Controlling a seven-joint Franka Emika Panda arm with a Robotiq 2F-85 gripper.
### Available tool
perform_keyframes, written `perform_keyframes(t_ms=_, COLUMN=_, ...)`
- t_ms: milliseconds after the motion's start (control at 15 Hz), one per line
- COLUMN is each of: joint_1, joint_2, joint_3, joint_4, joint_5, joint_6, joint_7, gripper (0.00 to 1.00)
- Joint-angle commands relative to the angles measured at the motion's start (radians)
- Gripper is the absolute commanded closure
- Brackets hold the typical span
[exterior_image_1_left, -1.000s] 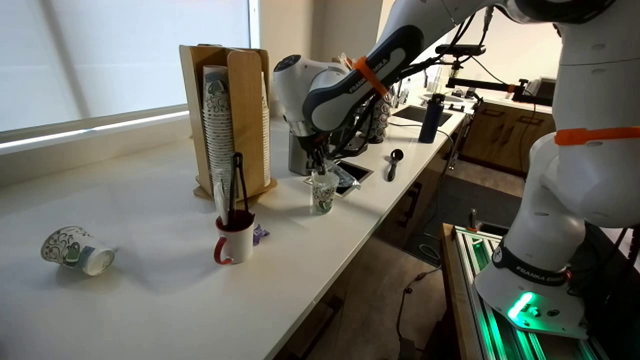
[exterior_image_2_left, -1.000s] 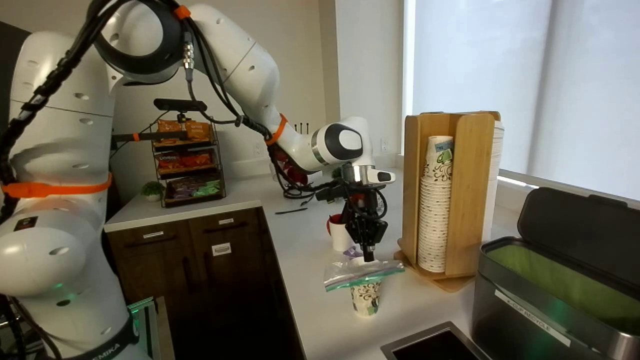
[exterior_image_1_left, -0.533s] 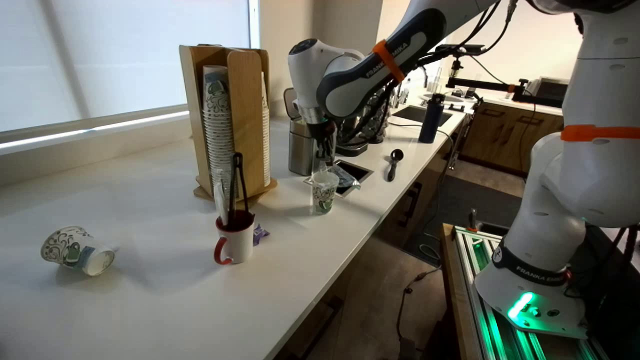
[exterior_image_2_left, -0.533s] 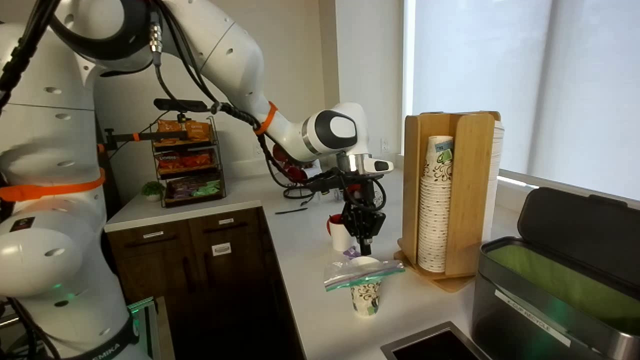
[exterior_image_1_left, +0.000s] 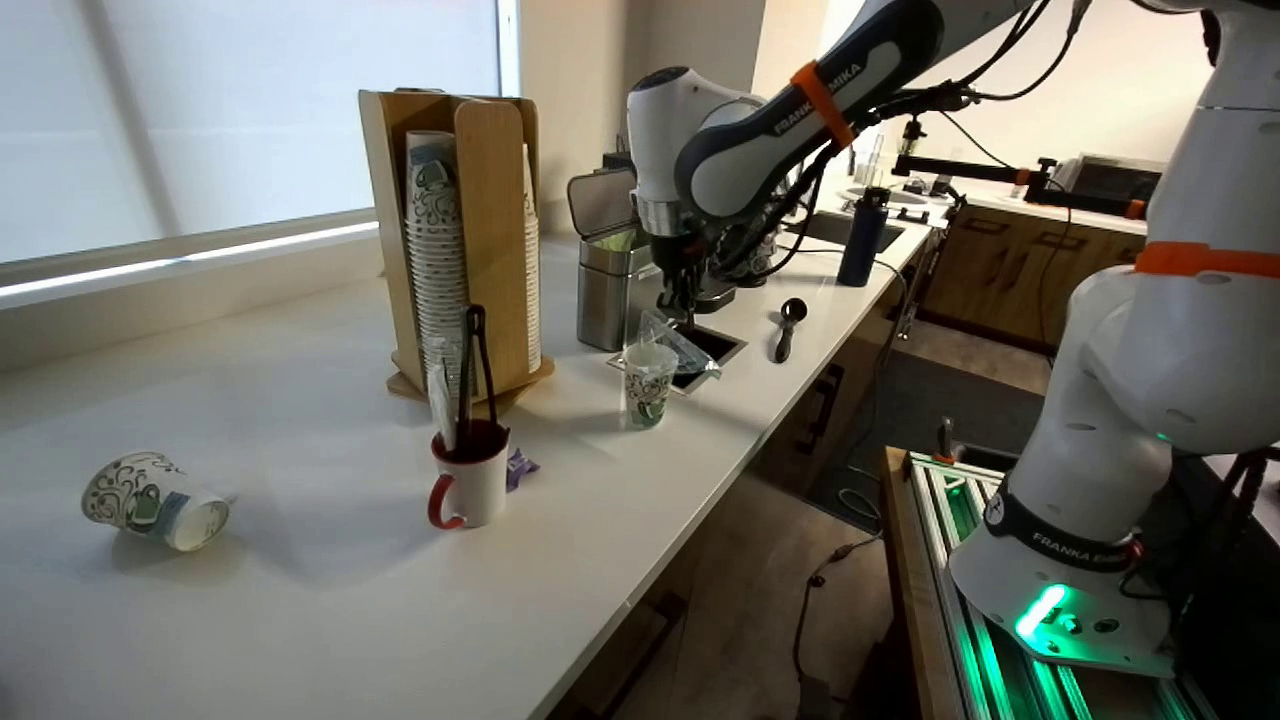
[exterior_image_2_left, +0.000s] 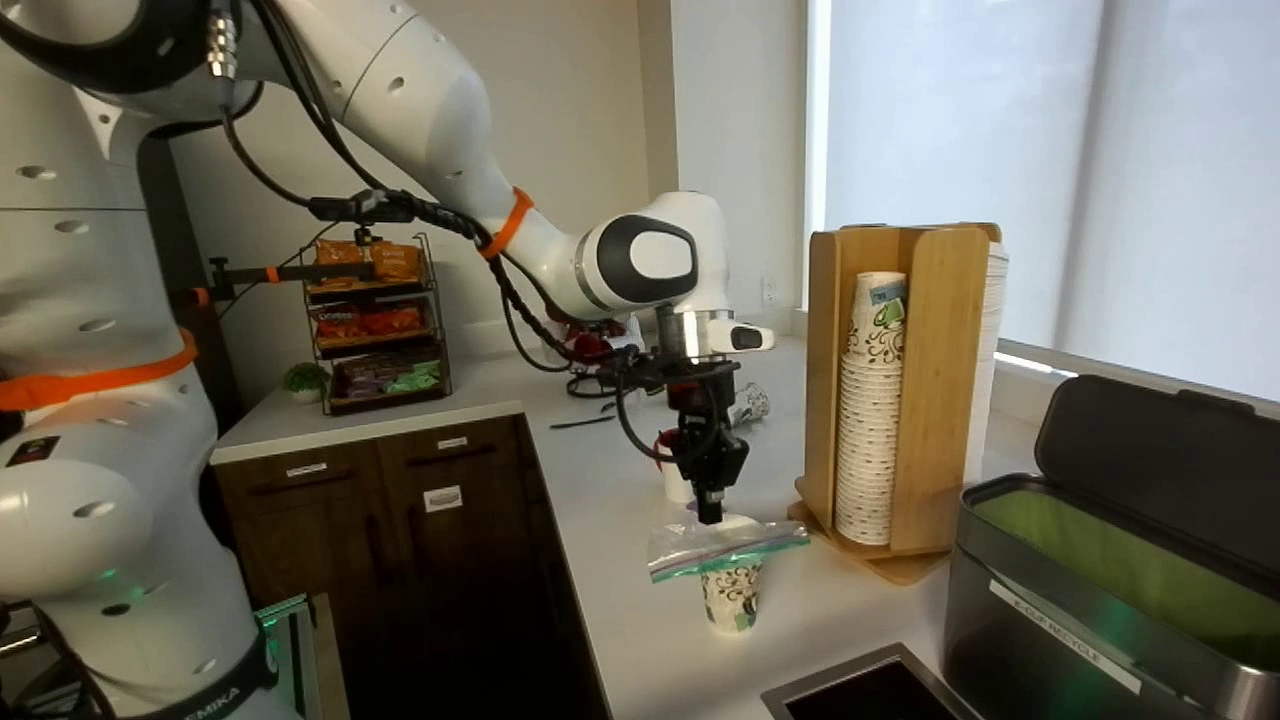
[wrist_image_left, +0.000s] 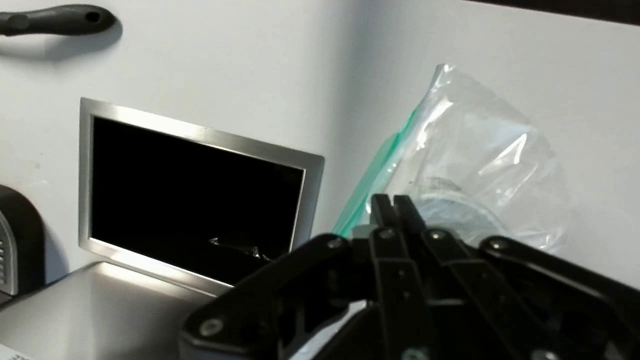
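we are seeing the black robotiq gripper (wrist_image_left: 391, 199) pointing downward and standing clenched, its two fingers (wrist_image_left: 382, 215) sitting side by side with a thin slit showing between their tips. below it a clear zip-top plastic bag (wrist_image_left: 500, 135) with a teal seal (wrist_image_left: 381, 172) is spreading over a patterned paper cup (exterior_image_2_left: 732, 600), which is standing upright on the white countertop (exterior_image_1_left: 300, 620); we are making out the cup's rim through the film, but we are not managing to tell whether the bag is enclosing the cup or only covering its top. in an exterior view the fingertips (exterior_image_2_left: 710, 512) are overlapping the bag, so we are finding no way to tell whether they are touching it. the teal seal is facing a metal-framed cutout (wrist_image_left: 200, 132) in the counter, and beside that a bin (exterior_image_2_left: 1065, 640) labelled "k-cup recycle" is standing with its lid (exterior_image_2_left: 1170, 470) up. a wooden dispenser (exterior_image_2_left: 945, 400) is holding stacked paper cups (exterior_image_2_left: 868, 460) nearby, while a white mug (exterior_image_1_left: 485, 490) is holding black tongs (exterior_image_1_left: 466, 385), and an overturned paper cup (exterior_image_1_left: 150, 500) is lying on its side.
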Motion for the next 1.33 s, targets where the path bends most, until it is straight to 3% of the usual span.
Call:
perform_keyframes(t_ms=0, joint_1=-0.022, joint_2=-0.12, joint_3=-0.008, joint_4=-0.156, joint_5=-0.019, joint_6=0.148, joint_7=0.159, gripper=0.6)
perform_keyframes(t_ms=333, joint_1=-0.08, joint_2=-0.241, joint_3=-0.001, joint_4=-0.294, joint_5=-0.092, joint_6=0.273, joint_7=0.353, gripper=0.22)
perform_keyframes(t_ms=400, joint_1=-0.072, joint_2=-0.163, joint_3=0.008, joint_4=-0.214, joint_5=-0.057, joint_6=0.227, joint_7=0.281, gripper=0.16)
perform_keyframes(t_ms=467, joint_1=-0.08, joint_2=-0.179, joint_3=0.01, joint_4=-0.227, joint_5=-0.061, joint_6=0.233, joint_7=0.286, gripper=0.32)
perform_keyframes(t_ms=600, joint_1=-0.081, joint_2=-0.178, joint_3=0.012, joint_4=-0.223, joint_5=-0.061, joint_6=0.233, joint_7=0.283, gripper=0.18)
perform_keyframes(t_ms=667, joint_1=-0.08, joint_2=-0.173, joint_3=0.014, joint_4=-0.219, joint_5=-0.061, joint_6=0.233, joint_7=0.284, gripper=0.03)
perform_keyframes(t_ms=933, joint_1=-0.063, joint_2=-0.15, joint_3=0.01, joint_4=-0.181, joint_5=0.165, joint_6=0.295, joint_7=0.328, gripper=0.0)
perform_keyframes(t_ms=1267, joint_1=-0.068, joint_2=-0.119, joint_3=-0.006, joint_4=-0.162, joint_5=0.405, joint_6=0.27, joint_7=0.32, gripper=0.0)
